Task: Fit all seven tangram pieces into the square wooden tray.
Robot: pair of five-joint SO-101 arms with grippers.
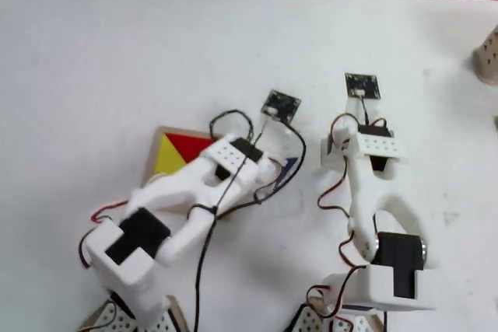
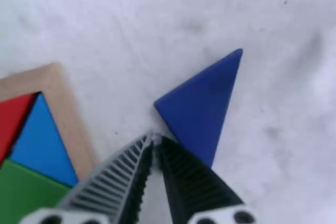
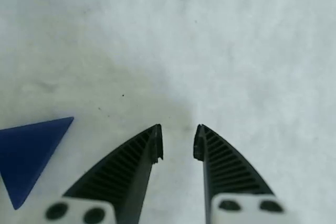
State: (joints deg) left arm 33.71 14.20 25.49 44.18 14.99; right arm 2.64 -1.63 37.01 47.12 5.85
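A dark blue triangle (image 2: pixel 202 103) lies flat on the white table, just outside the corner of the wooden tray (image 2: pixel 63 108). My left gripper (image 2: pixel 155 140) is shut with nothing in it, and its tips rest against the triangle's near edge. In the tray I see a red piece (image 2: pixel 10 119), a light blue triangle (image 2: pixel 39 142) and a green piece (image 2: pixel 21 192). From above, a yellow piece (image 1: pixel 167 157) and the red piece (image 1: pixel 191 144) show past the left arm (image 1: pixel 226 165). My right gripper (image 3: pixel 177 142) stands open over bare table, with the blue triangle (image 3: pixel 29 148) off to its side.
The right arm (image 1: pixel 373 153) stands beside the left one, with the blue triangle (image 1: pixel 290 165) between them. A tan perforated object (image 1: pixel 486 56) sits at the table's far right edge. Loose cables hang around both arms.
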